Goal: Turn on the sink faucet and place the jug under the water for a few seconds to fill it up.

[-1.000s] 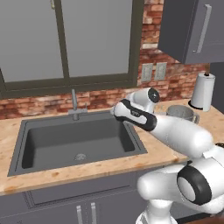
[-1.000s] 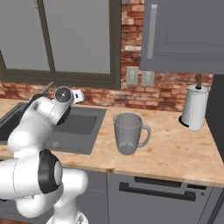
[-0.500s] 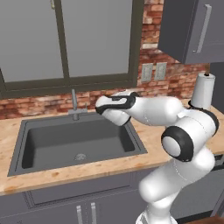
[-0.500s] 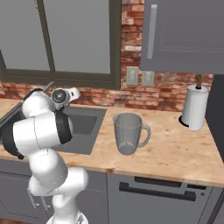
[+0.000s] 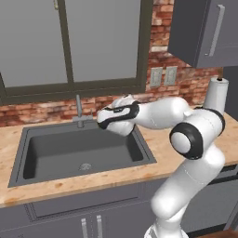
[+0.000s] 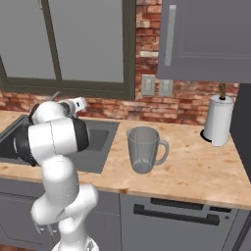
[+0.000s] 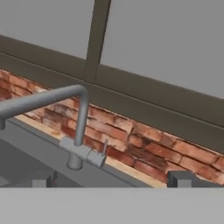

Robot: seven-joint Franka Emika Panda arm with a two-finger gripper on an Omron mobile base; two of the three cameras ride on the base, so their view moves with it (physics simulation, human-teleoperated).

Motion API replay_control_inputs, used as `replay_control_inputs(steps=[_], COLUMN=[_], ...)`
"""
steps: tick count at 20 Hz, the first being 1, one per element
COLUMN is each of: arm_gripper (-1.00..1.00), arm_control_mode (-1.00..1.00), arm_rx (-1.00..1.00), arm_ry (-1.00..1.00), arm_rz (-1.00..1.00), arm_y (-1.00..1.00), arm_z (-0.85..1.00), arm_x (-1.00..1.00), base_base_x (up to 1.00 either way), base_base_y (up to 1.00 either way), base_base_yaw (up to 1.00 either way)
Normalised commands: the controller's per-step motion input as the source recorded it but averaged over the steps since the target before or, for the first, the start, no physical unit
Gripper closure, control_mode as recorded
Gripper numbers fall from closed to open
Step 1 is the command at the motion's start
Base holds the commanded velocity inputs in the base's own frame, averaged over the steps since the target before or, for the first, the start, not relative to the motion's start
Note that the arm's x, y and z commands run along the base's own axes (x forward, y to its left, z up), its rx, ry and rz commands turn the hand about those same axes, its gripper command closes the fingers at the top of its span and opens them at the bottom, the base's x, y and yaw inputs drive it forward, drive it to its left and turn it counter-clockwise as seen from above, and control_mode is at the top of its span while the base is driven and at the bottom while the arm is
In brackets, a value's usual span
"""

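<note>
The tool (image 7: 109, 181) is wide apart near the faucet (image 7: 76, 131), low in the frame. Gently push its little lever (image 7: 104, 148).

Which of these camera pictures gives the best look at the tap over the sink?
The hand view: the sink faucet is close up there, with its spout, base and small side lever all plain. In the left base view it is small and far off, just left of the arm. In the right base view the arm covers nearly all of it.

Open air separates the gripper (image 7: 109, 183) from the faucet (image 7: 78, 131) at its 11 o'clock. Brick wall (image 7: 144, 146) and window frame (image 7: 131, 94) close off everything behind, 12 o'clock.
</note>
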Motion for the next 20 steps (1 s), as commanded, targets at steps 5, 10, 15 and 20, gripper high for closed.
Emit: replay_control_inputs(steps=[5,10,15,20], arm_gripper=[-1.0,-1.0,-1.0,-1.0], arm_control_mode=[-1.0,-1.0,-1.0,-1.0], arm_rx=[0.0,0.0,0.01,0.0], arm_ry=[-0.03,0.0,0.07,0.15], arm_rz=[0.0,0.0,0.0,0.06], arm_y=[0.0,-0.12,-0.14,0.14], arm_z=[-0.37,-0.24,0.0,0.0], arm_x=[0.12,0.1,0.06,0.14], base_base_x=[0.0,0.0,0.0,0.0], base_base_y=[0.0,0.0,0.0,0.0], base_base_yaw=[0.0,0.0,0.0,0.0])
